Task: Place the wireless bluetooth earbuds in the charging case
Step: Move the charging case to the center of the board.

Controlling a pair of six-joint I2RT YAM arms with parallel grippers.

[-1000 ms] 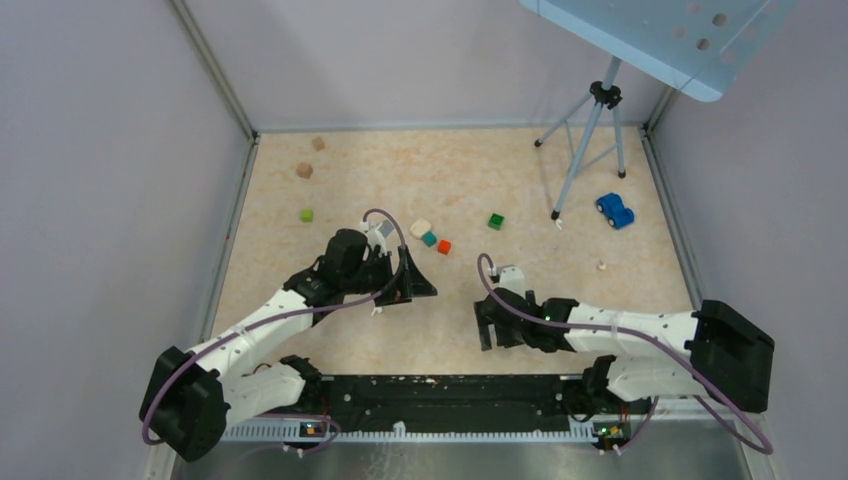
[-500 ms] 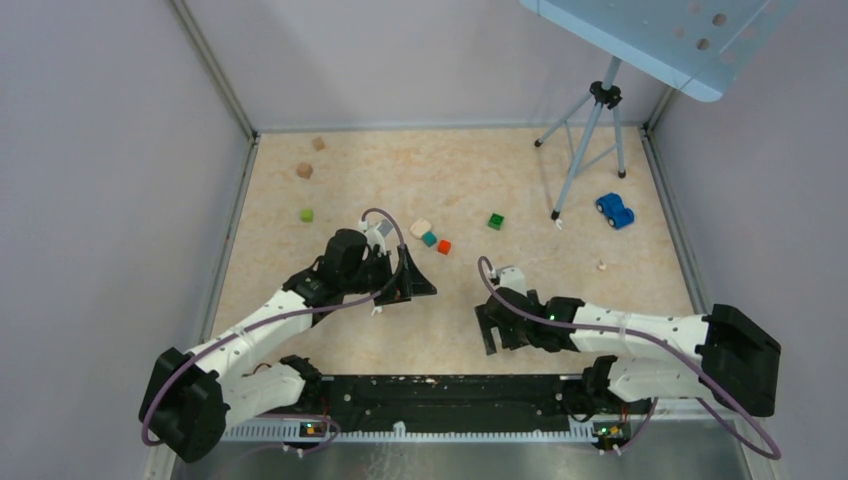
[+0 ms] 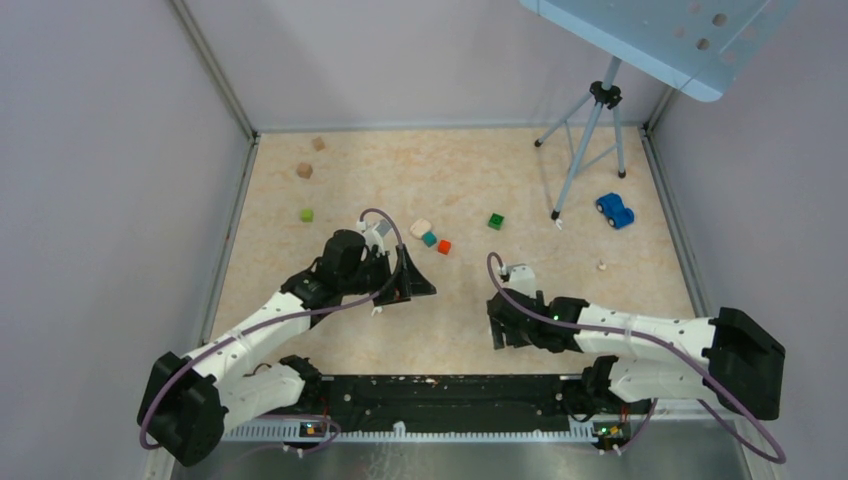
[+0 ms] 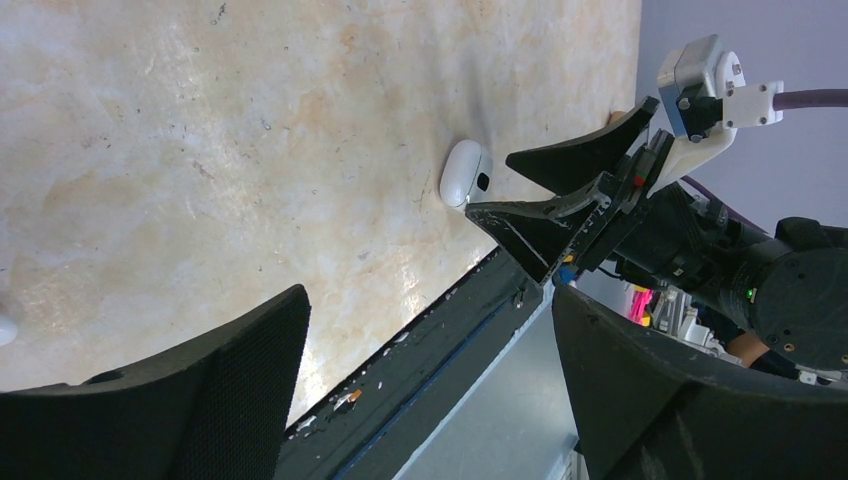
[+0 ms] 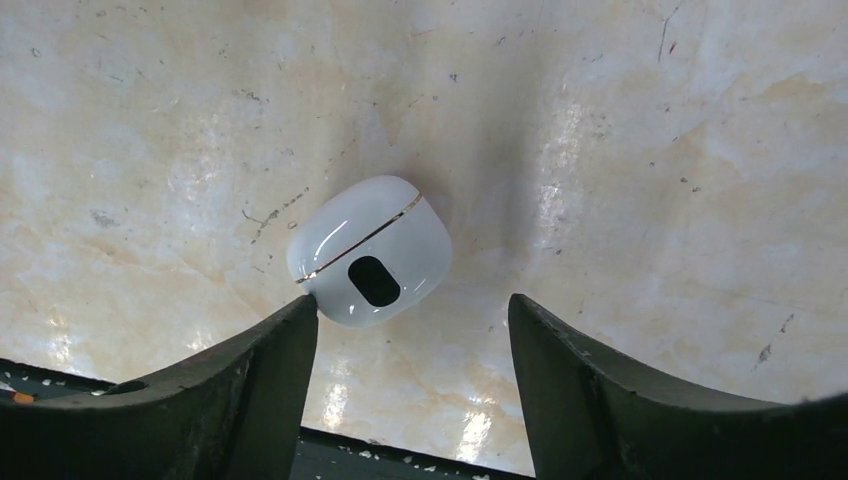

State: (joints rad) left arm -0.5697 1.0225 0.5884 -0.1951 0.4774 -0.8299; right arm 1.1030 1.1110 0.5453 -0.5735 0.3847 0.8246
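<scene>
The charging case, a glossy white rounded piece with a thin seam and a dark oval patch, lies on the table just past my right gripper's tips (image 5: 413, 305). It sits toward the left finger (image 5: 250, 390), whose tip is at its edge. That gripper is open with nothing between its fingers. In the left wrist view the same case (image 4: 463, 172) lies at the tips of the right gripper (image 4: 490, 183). An earbud (image 3: 375, 311) lies by my left gripper (image 3: 420, 285), which is wide open and empty (image 4: 428, 300). A cream block rests farther back.
A teal cube (image 3: 429, 238) and an orange cube (image 3: 444, 246) sit beside the cream block. Two green cubes (image 3: 306, 214) (image 3: 496, 221), wooden blocks (image 3: 305, 170), a blue toy car (image 3: 615, 210), a tripod (image 3: 590, 140) and a beige bead (image 3: 602, 266) lie farther out. A black rail (image 3: 440, 390) runs along the near edge.
My right gripper has shifted a little to the right and its fingers have narrowed. The left arm has hardly moved.
</scene>
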